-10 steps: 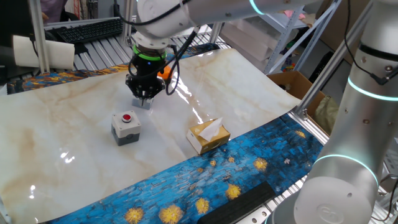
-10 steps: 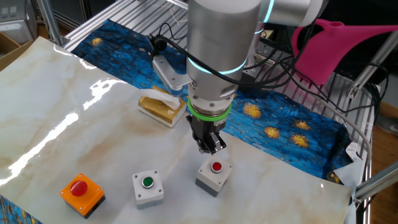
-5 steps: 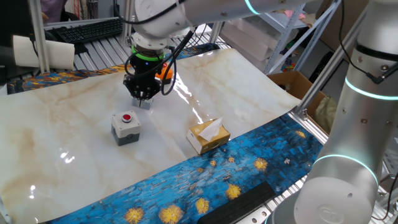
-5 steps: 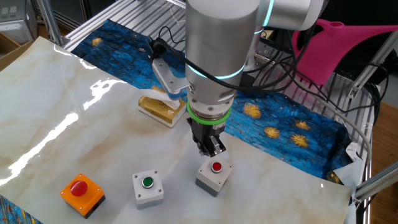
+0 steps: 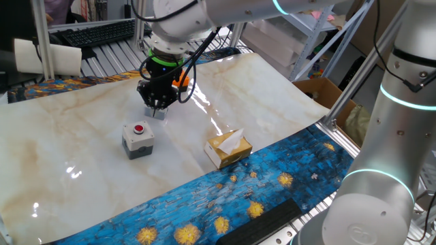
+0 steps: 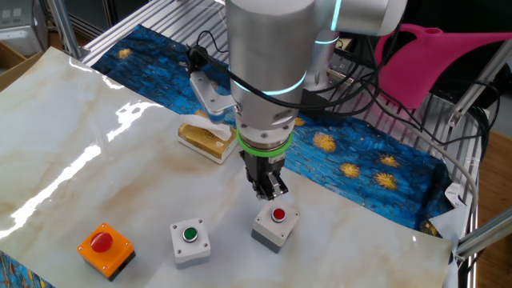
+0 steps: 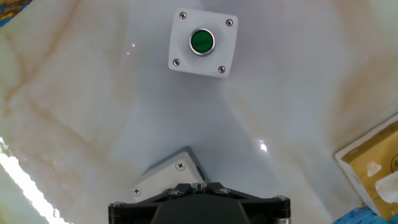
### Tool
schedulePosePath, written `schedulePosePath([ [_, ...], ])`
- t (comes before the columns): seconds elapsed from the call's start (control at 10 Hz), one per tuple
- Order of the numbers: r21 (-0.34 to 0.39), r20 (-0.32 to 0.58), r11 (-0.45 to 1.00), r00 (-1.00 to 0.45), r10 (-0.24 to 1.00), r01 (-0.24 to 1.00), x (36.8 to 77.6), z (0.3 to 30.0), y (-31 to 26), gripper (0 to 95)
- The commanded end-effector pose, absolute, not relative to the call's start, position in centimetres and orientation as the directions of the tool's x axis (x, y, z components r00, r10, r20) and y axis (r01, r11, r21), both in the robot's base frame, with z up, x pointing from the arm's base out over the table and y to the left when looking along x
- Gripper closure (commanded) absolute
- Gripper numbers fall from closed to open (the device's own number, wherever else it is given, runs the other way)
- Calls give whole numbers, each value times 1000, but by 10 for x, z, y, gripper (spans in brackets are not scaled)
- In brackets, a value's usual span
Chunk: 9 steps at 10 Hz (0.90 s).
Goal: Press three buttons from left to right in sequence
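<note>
While our gripper [image 6: 270, 190] points straight down over the marble-patterned table [image 6: 72, 152], we count three push-button boxes in the other fixed view. They stand in a loose row near that picture's bottom edge: the orange box with a red button [image 6: 105, 248] at one end, the grey box with a green button [image 6: 190, 241] in the middle, and the grey box with a red button [image 6: 276, 226] at the other end. All three stand apart from one another.

We have the fingers drawn fully together, with nothing between them. In that view the tips hang just above and beside the grey box with a red button, at its far edge; we cannot tell whether they touch it. The hand view shows a corner of that box directly under the fingers, with the green-buttoned box further ahead.

We see one tan tissue box [image 6: 208, 140] lying behind the arm, close to the blue patterned cloth [image 6: 352, 160] that borders the table. From the one fixed view, only one button box is fully exposed; the arm covers much of the other two.
</note>
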<state>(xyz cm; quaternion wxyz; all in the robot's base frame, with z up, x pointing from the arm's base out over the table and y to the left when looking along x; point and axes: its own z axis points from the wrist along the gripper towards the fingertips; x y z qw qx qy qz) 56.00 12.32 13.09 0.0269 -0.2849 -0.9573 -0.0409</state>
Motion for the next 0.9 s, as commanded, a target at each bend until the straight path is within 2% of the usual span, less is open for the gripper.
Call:
schedulePosePath([
  [0.1, 52, 70, 836, -837, 542, 546, 560, 130, 123, 950],
  [0.3, -37, 44, 882, -881, 471, 470, 560, 130, 123, 950],
  [0.5, -23, 97, 905, -900, 424, 424, 560, 130, 123, 950],
  [0.9, -28, 105, 924, -918, 383, 382, 560, 130, 123, 950],
])
